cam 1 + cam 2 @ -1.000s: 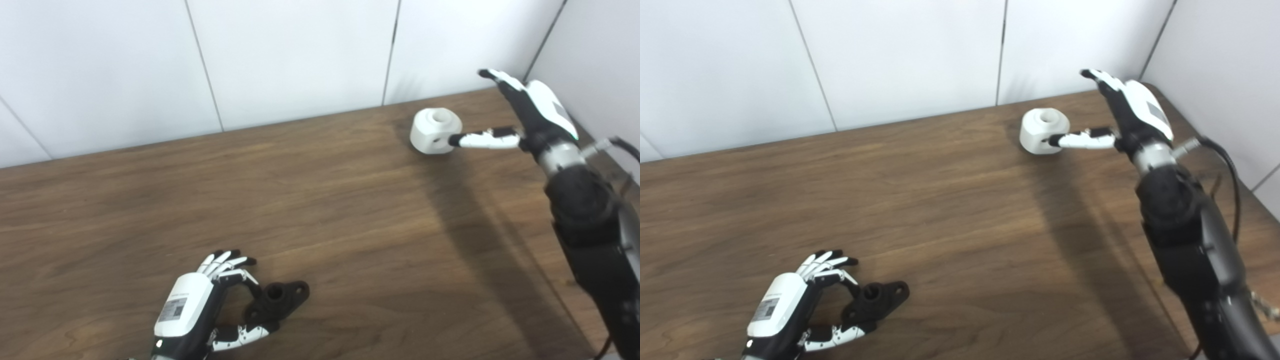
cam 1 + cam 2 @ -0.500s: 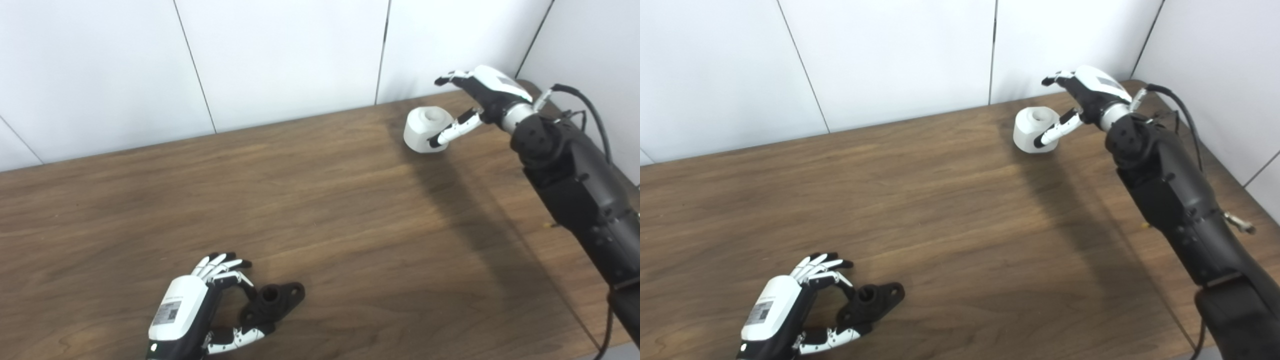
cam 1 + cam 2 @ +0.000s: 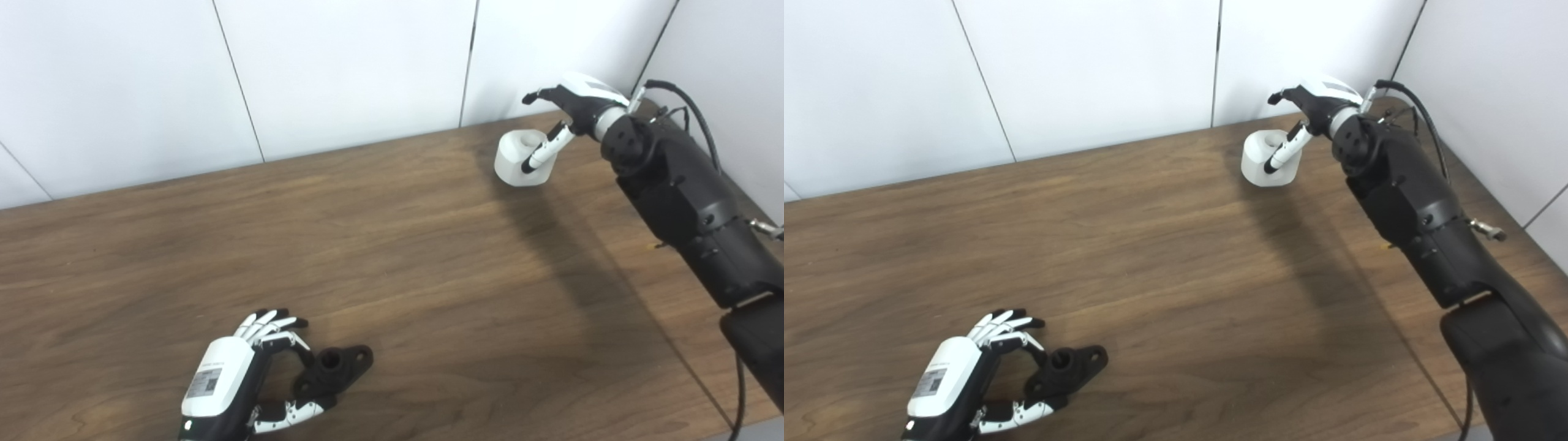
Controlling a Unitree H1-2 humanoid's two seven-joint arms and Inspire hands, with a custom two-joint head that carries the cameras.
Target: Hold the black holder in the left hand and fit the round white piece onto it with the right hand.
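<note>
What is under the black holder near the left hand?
The black holder lies on the wooden table. The left hand curls around its near end; underneath is hidden.

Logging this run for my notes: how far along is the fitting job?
Early. The left hand is at the black holder with fingers around one end, but it rests on the table. The right hand is reaching over the round white piece, not yet closed. Lifting, bringing together and fitting remain.

Holder point(image 3: 334, 367) lies front-left on the table point(image 3: 392, 257); round piece point(image 3: 517, 160) far right (well apart).
</note>
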